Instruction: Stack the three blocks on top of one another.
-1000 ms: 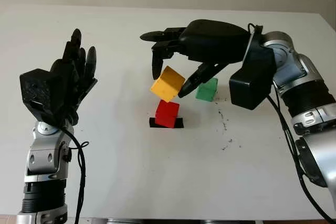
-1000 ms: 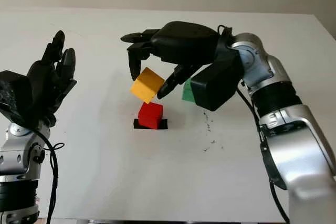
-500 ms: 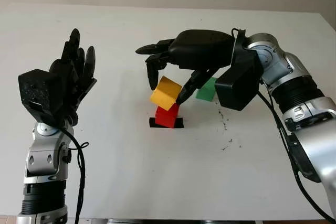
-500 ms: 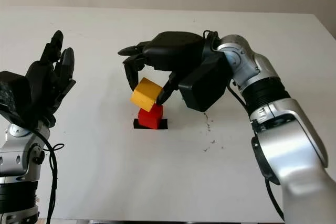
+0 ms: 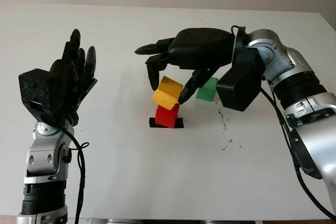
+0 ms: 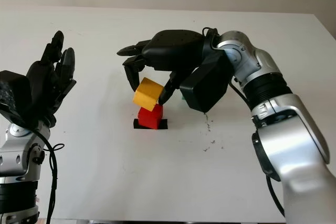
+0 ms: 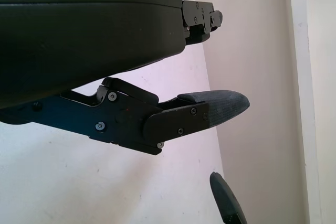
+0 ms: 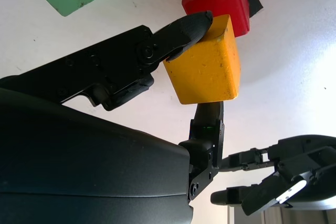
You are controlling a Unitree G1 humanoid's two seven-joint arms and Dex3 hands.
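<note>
At the left, the left robot hand is raised above the white tabletop, open and holding nothing, well apart from the blocks. Near the middle, the red block sits on a small black marker on the tabletop. Directly over it the yellow block is pinched in the right robot hand, one fingertip pressed to one face and another finger on the opposite side. Just right of the red block and slightly farther back, the green block stands on the tabletop, partly hidden by the right arm.

The yellow block is tilted, one lower edge close to or touching the red block's top; the wrist view cannot settle whether they touch. It also seems shifted a little toward the left of the red block rather than centred.

The risk, as I judge it: if the fingers let go while the block is still canted and off-centre, it would land on an edge, tip and roll off to the tabletop, or nudge the red block off its marker. A finger dragging on release could do the same.

The yellow block is roughly a cube, so it has no real long axis; its top face slants up and toward the left.
</note>
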